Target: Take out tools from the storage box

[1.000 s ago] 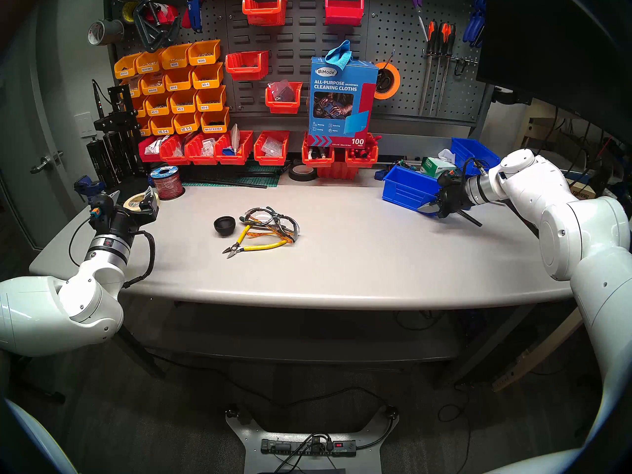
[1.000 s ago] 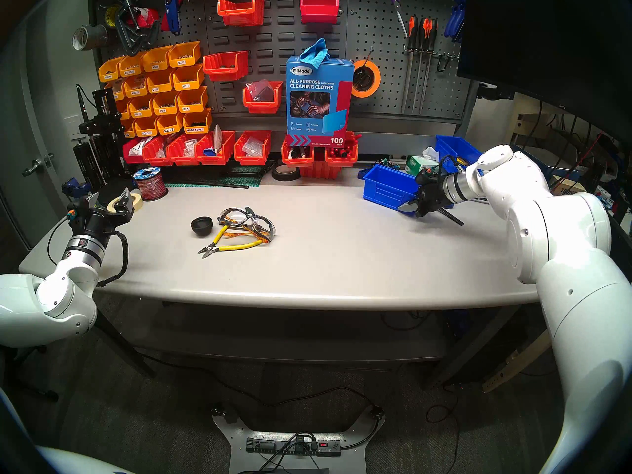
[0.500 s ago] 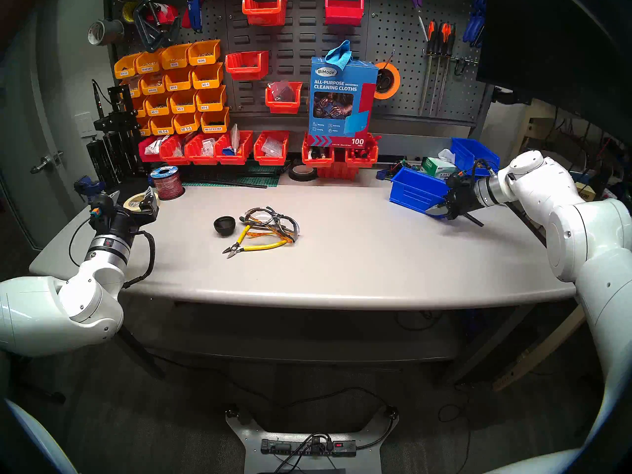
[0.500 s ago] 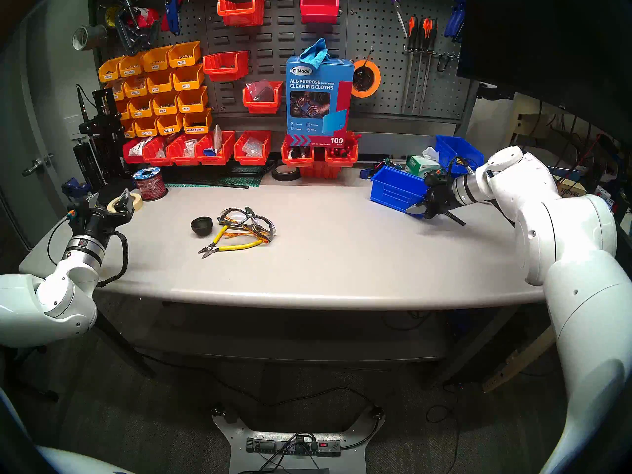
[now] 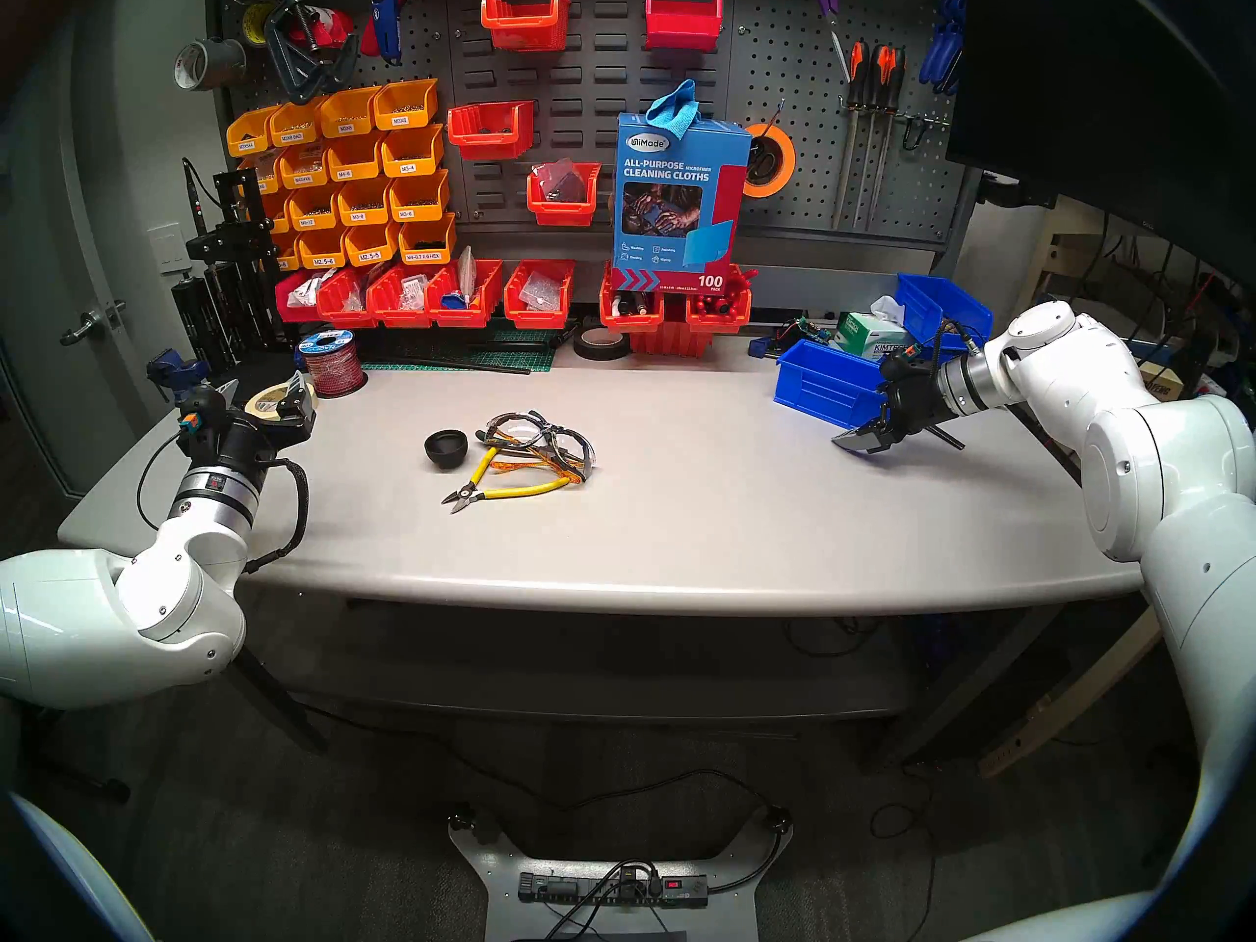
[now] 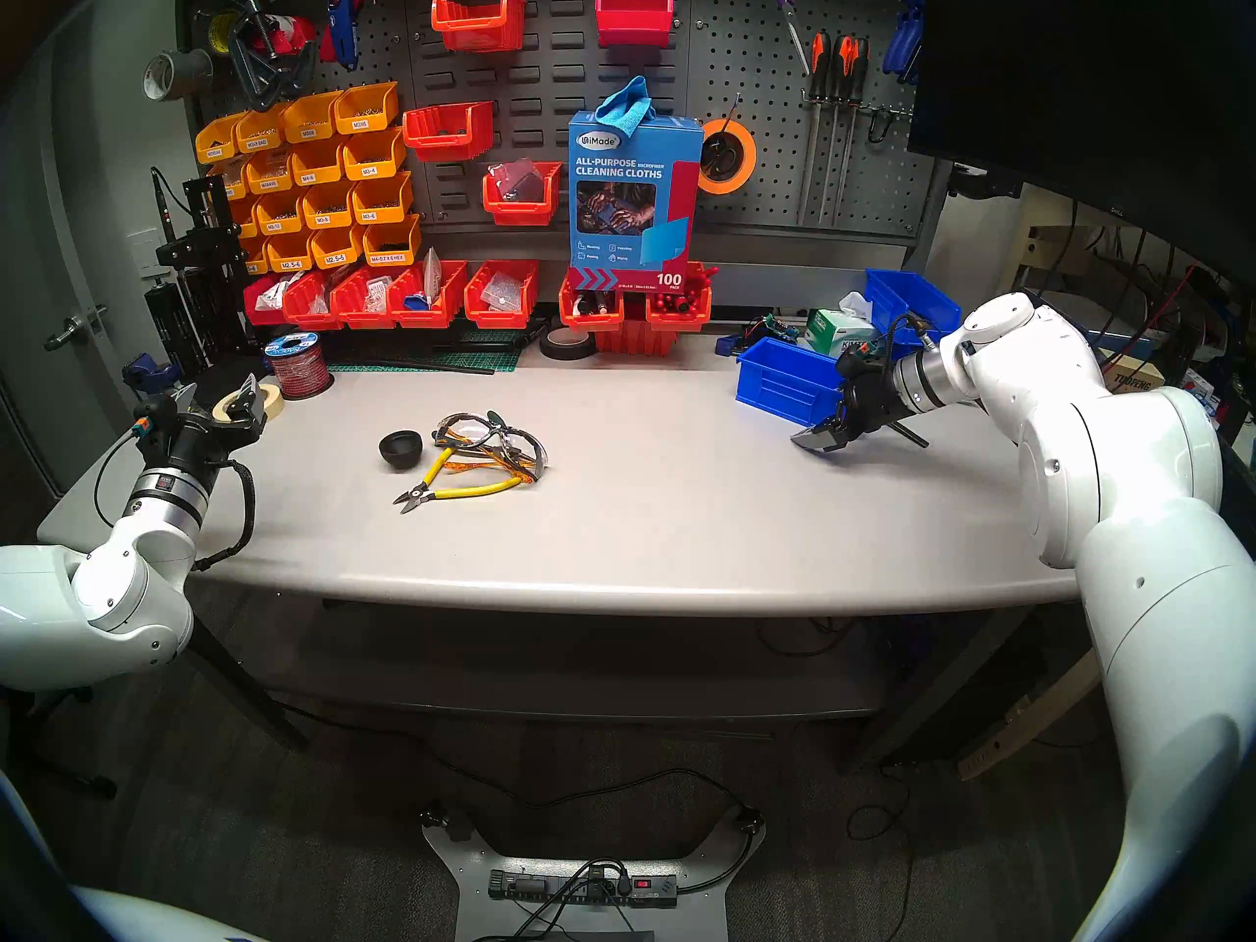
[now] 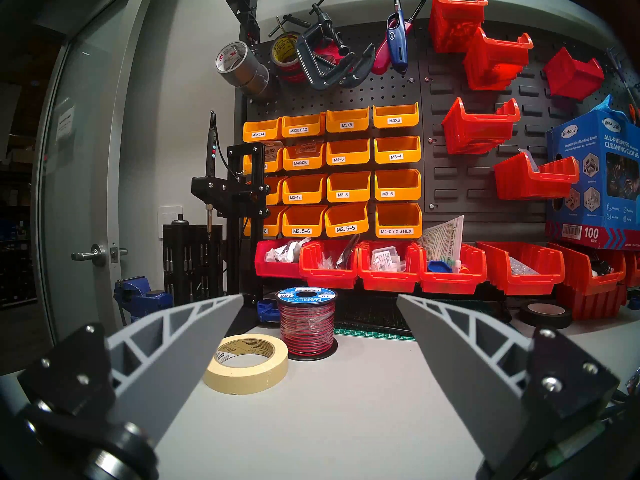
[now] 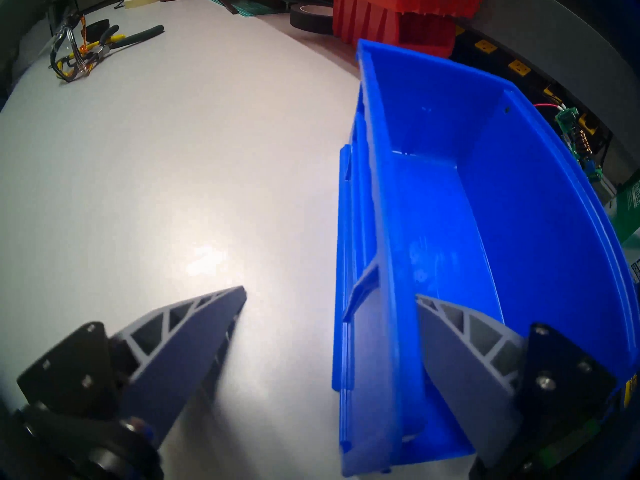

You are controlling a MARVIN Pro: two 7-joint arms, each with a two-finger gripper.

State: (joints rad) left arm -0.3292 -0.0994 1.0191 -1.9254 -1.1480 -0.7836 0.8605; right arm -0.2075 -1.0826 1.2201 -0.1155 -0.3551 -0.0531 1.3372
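Observation:
The blue storage box (image 5: 826,380) stands at the table's back right, and the right wrist view shows its inside (image 8: 446,226) empty. My right gripper (image 5: 866,437) is open at the box's near end, one finger inside and one outside the side wall (image 8: 381,226), gripping nothing. At mid-table lie the tools: a black cup (image 5: 446,446), safety glasses (image 5: 544,437), yellow-handled cutters (image 5: 510,488) and dark green-handled pliers (image 8: 138,36). My left gripper (image 5: 265,393) is open and empty at the far left, seen too in the left wrist view (image 7: 318,297).
A masking tape roll (image 7: 247,363) and a red wire spool (image 7: 306,323) sit just ahead of the left gripper. A second blue bin (image 5: 941,305), a tissue box (image 5: 873,332), a black tape roll (image 5: 599,342) and red bins (image 5: 469,295) line the back.
The right gripper, earlier shut on the box's wall, shifted the box a little to the right and has now opened. The left arm and the tools have not moved.

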